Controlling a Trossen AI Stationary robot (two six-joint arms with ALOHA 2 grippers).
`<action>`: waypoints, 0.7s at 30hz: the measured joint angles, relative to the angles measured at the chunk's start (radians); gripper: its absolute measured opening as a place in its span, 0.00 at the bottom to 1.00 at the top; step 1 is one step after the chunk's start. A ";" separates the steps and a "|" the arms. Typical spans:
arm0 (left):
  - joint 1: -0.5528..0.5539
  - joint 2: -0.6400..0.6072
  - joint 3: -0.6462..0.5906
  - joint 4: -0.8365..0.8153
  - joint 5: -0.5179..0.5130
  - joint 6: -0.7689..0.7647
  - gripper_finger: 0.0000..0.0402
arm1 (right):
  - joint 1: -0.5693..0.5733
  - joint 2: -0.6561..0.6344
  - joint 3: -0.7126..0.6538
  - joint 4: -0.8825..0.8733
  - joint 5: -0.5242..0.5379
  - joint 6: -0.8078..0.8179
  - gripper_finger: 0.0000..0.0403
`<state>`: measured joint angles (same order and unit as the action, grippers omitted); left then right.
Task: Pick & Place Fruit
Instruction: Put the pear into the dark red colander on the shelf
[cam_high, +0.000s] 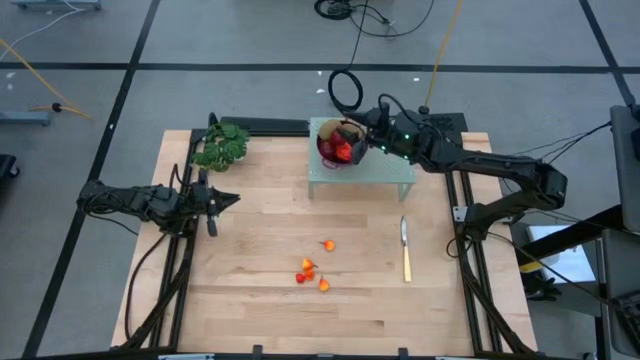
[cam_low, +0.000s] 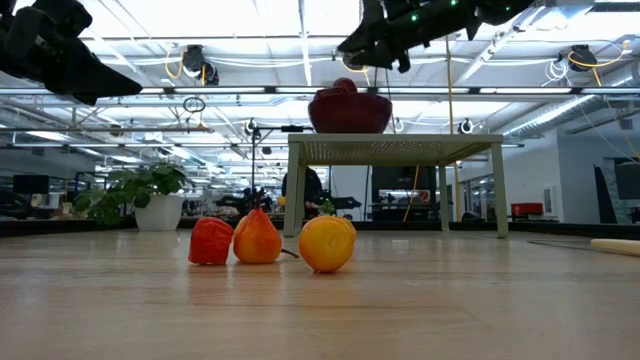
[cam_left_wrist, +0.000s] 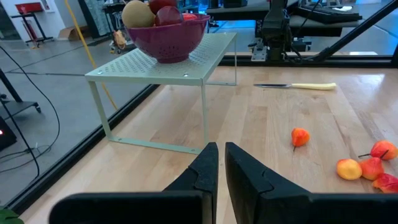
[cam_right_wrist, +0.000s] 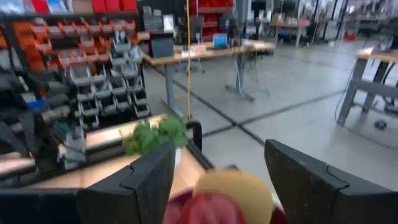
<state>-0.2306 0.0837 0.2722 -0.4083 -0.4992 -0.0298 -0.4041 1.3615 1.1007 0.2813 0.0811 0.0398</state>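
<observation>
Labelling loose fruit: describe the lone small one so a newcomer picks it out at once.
On the wooden table, in front of the pale green rack holding the dark red bowl, look left of the yellow-handled knife. The lone fruit lies apart, nearer the rack than the four clustered fruits.

Five tiny orange-red fruits (cam_high: 312, 266) loose on bench, mid-front; one (cam_high: 328, 245) apart from other four, which cluster close together (cam_high: 306, 272); mix of red, orange, yellow-orange skins, short stems visible; olive-brown kiwi (cam_left_wrist: 138, 14) and dark red round fruits (cam_left_wrist: 169, 12) heaped in magenta bowl (cam_left_wrist: 166, 41) on pale green rack (cam_left_wrist: 186, 65) at bench rear.
</observation>
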 joint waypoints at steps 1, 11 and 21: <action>0.000 0.000 0.000 0.000 0.000 0.000 0.08 | 0.005 -0.005 0.000 0.010 0.001 -0.001 0.60; 0.000 0.000 0.000 0.000 0.000 0.000 0.08 | 0.153 -0.086 0.001 -0.084 -0.003 -0.053 0.60; 0.000 0.000 0.000 0.000 0.000 -0.001 0.08 | 0.398 -0.096 0.001 -0.130 0.063 -0.045 0.60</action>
<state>-0.2306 0.0837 0.2722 -0.4084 -0.4988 -0.0303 -0.0056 1.2655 1.1015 0.1513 0.1436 -0.0054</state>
